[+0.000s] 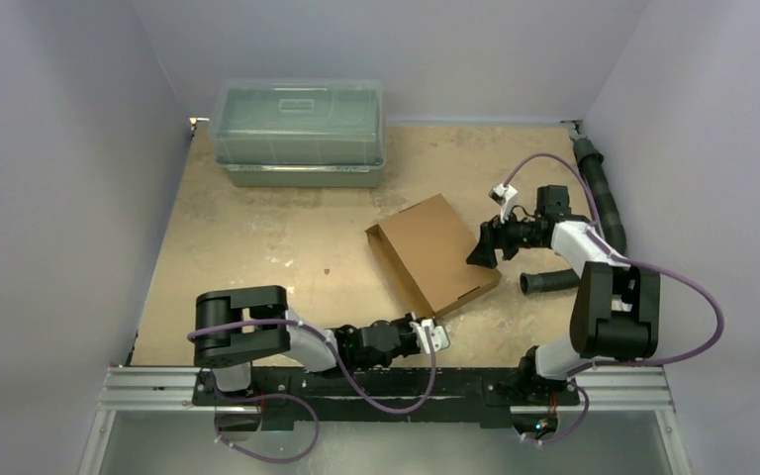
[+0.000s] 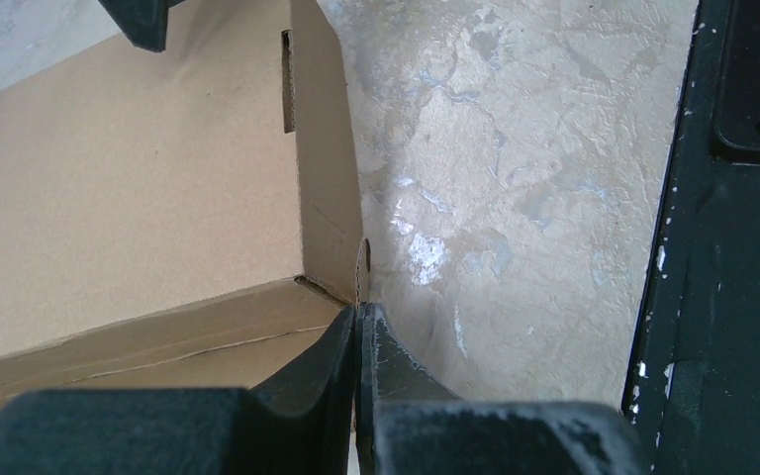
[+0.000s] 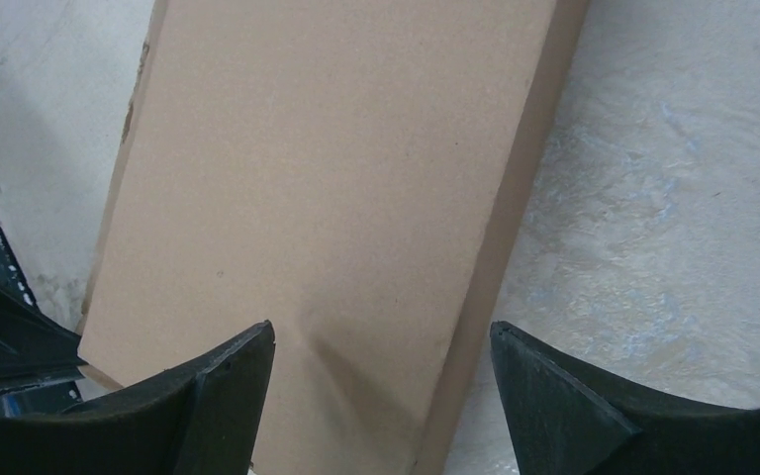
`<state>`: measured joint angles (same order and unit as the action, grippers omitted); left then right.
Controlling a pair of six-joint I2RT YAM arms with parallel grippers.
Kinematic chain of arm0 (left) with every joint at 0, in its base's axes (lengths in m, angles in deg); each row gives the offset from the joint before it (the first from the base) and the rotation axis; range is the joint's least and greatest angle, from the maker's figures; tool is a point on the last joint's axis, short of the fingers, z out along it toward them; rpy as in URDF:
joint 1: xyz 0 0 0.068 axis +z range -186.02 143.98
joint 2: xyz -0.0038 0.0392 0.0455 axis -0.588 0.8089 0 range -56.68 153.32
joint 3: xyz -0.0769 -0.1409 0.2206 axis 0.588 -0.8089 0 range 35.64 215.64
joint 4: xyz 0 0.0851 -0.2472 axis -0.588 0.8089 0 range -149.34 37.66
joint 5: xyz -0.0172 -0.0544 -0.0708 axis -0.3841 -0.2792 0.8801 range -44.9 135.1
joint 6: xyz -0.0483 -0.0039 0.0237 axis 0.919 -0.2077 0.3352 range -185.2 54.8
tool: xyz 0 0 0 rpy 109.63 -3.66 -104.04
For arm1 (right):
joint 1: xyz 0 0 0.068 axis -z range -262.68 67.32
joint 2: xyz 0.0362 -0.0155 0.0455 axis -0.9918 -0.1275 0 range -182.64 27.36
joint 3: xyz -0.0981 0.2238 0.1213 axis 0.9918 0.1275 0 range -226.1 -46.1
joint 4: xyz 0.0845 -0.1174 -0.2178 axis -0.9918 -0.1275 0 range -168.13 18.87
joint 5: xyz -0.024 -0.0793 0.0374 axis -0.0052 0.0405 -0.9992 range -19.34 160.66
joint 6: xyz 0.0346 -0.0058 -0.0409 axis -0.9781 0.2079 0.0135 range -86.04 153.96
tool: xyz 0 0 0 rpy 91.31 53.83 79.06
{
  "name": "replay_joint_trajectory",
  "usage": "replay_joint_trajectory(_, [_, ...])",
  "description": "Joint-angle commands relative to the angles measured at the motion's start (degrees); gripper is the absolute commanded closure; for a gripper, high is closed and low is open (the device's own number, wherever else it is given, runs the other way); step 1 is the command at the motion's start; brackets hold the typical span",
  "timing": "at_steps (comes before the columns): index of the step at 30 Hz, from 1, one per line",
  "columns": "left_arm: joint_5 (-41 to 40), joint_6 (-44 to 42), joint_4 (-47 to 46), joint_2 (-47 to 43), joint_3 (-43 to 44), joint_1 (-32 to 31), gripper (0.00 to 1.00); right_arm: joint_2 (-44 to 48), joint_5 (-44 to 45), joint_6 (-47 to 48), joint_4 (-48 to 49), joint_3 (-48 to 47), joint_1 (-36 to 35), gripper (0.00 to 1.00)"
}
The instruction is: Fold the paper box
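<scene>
The paper box (image 1: 433, 252) is a brown cardboard mailer lying at mid-table, turned at an angle with its lid down. My left gripper (image 1: 438, 334) lies low at the box's near corner. In the left wrist view its jaws (image 2: 359, 309) are shut, and their tips meet the edge of a small cardboard tab (image 2: 363, 259) at that corner. My right gripper (image 1: 482, 249) is at the box's right edge. In the right wrist view it (image 3: 381, 329) stands open, one finger over the lid (image 3: 317, 178) and the other over bare table beside the side wall (image 3: 515, 228).
A clear greenish lidded plastic bin (image 1: 299, 134) stands at the back. The open end of a black ribbed hose (image 1: 549, 283) lies on the table right of the box. A black ribbed hose (image 1: 602, 193) runs along the right wall. The black base rail (image 2: 722, 247) is close to the left gripper.
</scene>
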<state>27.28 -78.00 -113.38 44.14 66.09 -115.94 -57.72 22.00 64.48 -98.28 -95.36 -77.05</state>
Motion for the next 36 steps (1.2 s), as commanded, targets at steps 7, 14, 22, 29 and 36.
replay_joint_trajectory(7, [-0.6,3.2,-3.8,-2.0,-2.8,1.1,1.00,-3.9,0.2,-3.3,-1.8,-3.1,-0.2,0.25])
replay_joint_trajectory(14, [-0.5,5.6,-7.2,-1.7,-4.6,1.8,1.00,-4.4,3.0,-5.1,0.0,-2.8,-0.2,0.29])
replay_joint_trajectory(22, [-0.8,7.4,-10.9,-1.7,-7.0,2.1,1.00,-5.2,5.1,-6.2,0.4,-3.0,-0.2,0.34])
replay_joint_trajectory(29, [-1.3,8.6,-14.2,-1.2,-8.6,2.3,1.00,-5.5,6.4,-6.7,0.6,-3.2,-0.2,0.35])
replay_joint_trajectory(36, [-1.4,9.0,-15.2,-0.9,-8.9,2.5,1.00,-5.8,6.5,-6.7,0.5,-3.3,-0.2,0.36])
